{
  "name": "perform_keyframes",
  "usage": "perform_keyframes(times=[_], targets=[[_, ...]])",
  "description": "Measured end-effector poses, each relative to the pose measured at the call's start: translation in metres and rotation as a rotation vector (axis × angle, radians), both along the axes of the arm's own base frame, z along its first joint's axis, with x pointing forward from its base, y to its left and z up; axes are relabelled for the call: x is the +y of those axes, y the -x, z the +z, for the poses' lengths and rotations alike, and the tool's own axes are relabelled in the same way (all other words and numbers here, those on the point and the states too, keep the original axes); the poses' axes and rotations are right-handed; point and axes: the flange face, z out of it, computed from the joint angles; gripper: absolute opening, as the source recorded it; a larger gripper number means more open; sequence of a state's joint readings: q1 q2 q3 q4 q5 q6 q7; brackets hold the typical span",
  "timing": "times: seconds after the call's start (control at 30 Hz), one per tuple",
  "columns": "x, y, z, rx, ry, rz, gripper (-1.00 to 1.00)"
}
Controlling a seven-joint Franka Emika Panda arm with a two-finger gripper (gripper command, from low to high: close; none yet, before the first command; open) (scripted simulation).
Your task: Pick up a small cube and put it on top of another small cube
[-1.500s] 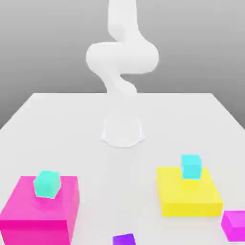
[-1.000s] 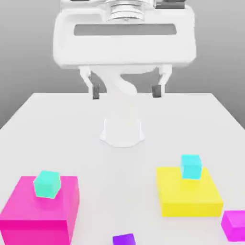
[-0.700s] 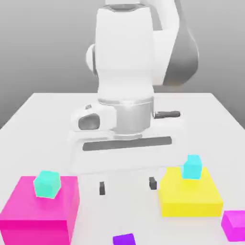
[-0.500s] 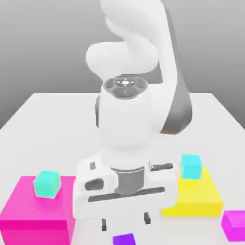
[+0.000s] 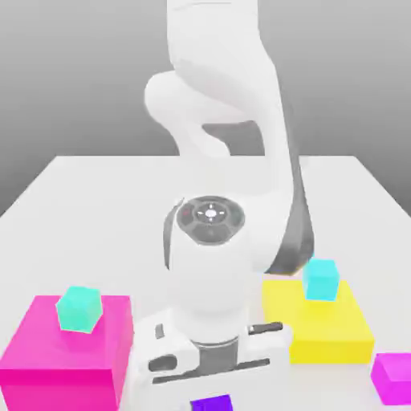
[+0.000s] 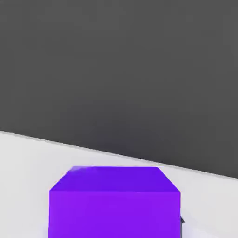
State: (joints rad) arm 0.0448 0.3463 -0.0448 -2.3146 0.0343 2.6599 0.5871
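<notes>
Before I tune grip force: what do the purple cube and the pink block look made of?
Purple cube: flat, even colour, crisp edges, no shine, so matte hard plastic is a guess; as a render it carries no texture. Pink block: same uniform matte look, equally open.

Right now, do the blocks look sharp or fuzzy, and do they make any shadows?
In the exterior view everything is a bit soft-edged; light is even, with faint shading on the table around the pink block and yellow block. In the hand view the purple cube looms close, its top face lighter than its front, against a dark background.
</notes>
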Motion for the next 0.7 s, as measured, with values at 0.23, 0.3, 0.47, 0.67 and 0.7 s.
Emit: perform_keyframes(times=[0.23, 0.3, 0.47, 0.67, 0.7], targets=[[-0.105, 0.042, 0.079, 0.000, -0.003, -0.451, -1.00], [-0.140, 0.063, 0.099, -0.001, -0.004, -0.603, -1.00], [-0.183, 0.110, 0.129, -0.001, -0.004, -0.880, -1.00], [-0.185, 0.114, 0.082, -0.001, -0.002, -0.903, 1.00], [-0.185, 0.114, 0.082, -0.001, -0.002, -0.903, 1.00]])
